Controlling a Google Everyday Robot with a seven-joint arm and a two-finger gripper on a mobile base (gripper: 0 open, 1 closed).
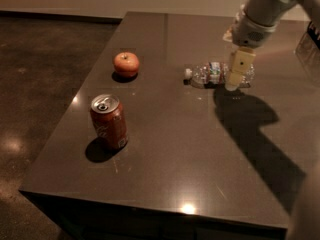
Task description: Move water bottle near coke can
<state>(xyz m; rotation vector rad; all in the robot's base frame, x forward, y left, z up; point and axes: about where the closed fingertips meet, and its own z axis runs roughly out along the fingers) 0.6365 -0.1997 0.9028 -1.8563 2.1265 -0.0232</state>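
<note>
Cream jaws hang at the clear, red-and-green-banded water bottle (212, 73); coke can (108, 122) red, apple (126, 64) red-orange.
</note>
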